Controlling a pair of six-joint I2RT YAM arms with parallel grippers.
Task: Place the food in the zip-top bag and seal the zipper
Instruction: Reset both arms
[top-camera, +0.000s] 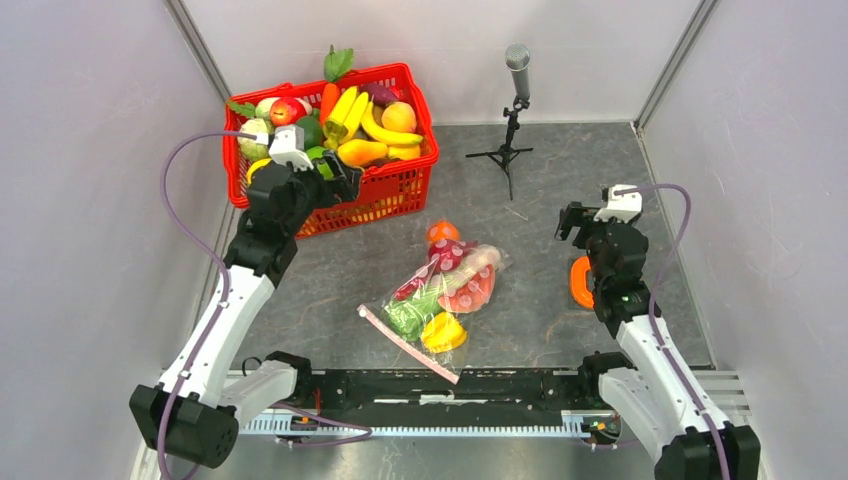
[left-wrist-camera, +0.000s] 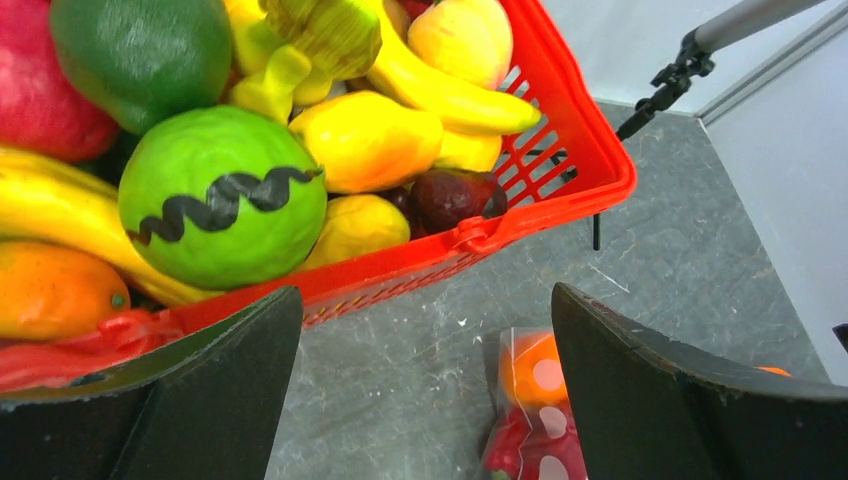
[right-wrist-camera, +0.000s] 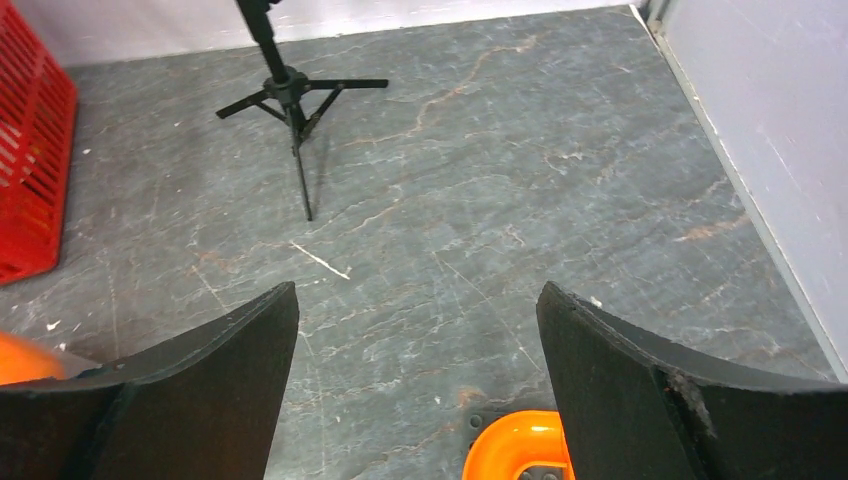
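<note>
Evidently the food (top-camera: 443, 330) lies inside the zip-top bag (top-camera: 470, 290). Left gripper (left-wrist-camera: 425, 292) and right gripper (right-wrist-camera: 415, 290) gape wide, empty, well apart from it. Pinch one zipper (top-camera: 408, 345) end, press steadily along.

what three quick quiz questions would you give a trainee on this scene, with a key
1. True or false: the left end effector is shut on a banana.
2. Where does the zip-top bag lie? A: inside the red basket. B: flat on the table, held by neither arm. C: clamped in the right end effector.
3. Fill in: the zipper runs along the bag's edge that faces ___ the robot (toward / away from).

Key: 1 false, it is open and empty; 2 B; 3 toward.
</note>
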